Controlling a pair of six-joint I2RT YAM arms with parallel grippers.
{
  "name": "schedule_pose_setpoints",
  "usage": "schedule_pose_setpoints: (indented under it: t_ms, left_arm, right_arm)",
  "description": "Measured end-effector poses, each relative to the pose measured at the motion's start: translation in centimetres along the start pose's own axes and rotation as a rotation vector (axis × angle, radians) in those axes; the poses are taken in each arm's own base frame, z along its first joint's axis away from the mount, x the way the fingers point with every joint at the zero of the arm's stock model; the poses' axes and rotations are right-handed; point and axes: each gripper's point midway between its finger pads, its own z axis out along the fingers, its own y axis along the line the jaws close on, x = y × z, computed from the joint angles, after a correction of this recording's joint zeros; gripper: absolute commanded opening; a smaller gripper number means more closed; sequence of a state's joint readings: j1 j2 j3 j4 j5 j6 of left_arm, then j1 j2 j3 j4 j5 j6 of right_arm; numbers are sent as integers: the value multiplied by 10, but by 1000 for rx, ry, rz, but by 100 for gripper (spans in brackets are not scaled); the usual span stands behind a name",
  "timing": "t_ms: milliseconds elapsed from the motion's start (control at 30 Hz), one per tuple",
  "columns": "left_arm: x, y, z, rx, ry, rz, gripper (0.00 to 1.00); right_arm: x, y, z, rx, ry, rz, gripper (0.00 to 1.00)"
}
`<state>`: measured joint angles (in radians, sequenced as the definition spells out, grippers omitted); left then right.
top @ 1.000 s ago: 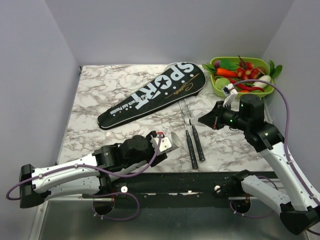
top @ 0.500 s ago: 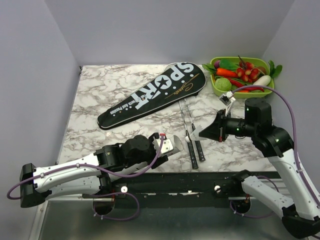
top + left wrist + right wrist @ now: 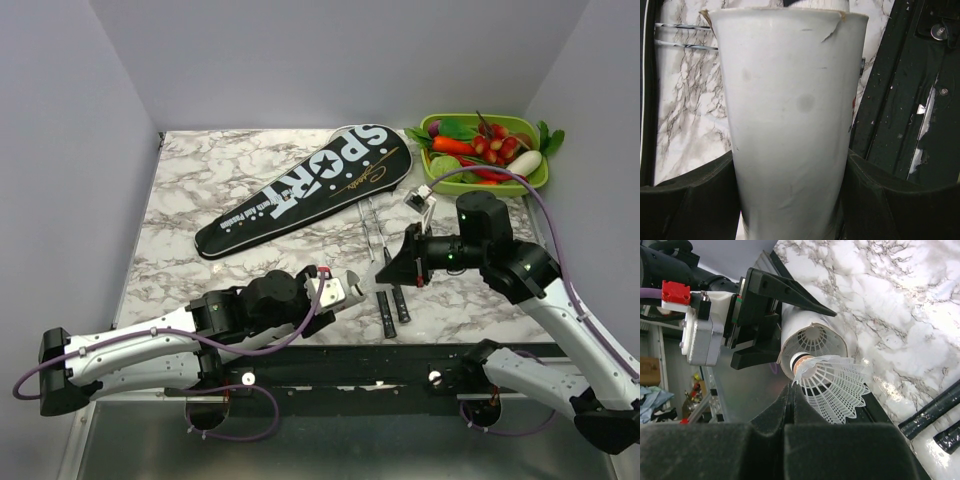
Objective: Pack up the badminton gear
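My left gripper point(image 3: 334, 293) is clamped round a white cardboard tube point(image 3: 790, 125), tipped so its open mouth faces the right arm. My right gripper point(image 3: 790, 392) is pinched shut on the skirt of a white plastic shuttlecock point(image 3: 832, 382), with the cork leading, right at the tube's rim. I reckon it's held by the skirt so the nose can slide in first. What looks like a second shuttlecock point(image 3: 812, 340) sits inside the tube. The two slim black-handled rackets point(image 3: 387, 312) lie on the marble table point(image 3: 200, 170) beneath the handover. The long black teardrop cover point(image 3: 300, 190) rests behind them, not yet filled.
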<state>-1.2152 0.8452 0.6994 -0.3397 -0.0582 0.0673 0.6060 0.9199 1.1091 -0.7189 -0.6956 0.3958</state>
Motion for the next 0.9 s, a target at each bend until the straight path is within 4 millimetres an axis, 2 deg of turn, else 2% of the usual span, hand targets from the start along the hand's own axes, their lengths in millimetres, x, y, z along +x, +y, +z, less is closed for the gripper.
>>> schedule_pose_setpoints:
  t_ms: [333,700,900]
  left_arm:
    - [-6,1,-5,-3,-27,-3,0]
    - [-7,1,-8,-5,-34,-4,0]
    - [-6,4,-11,-20,-32,-3,0]
  right_arm:
    - [0,-3,37,-46,37,22,1]
    - [22,4,90,-146,121,73,0]
    - [29,12,101,-202,125,111,1]
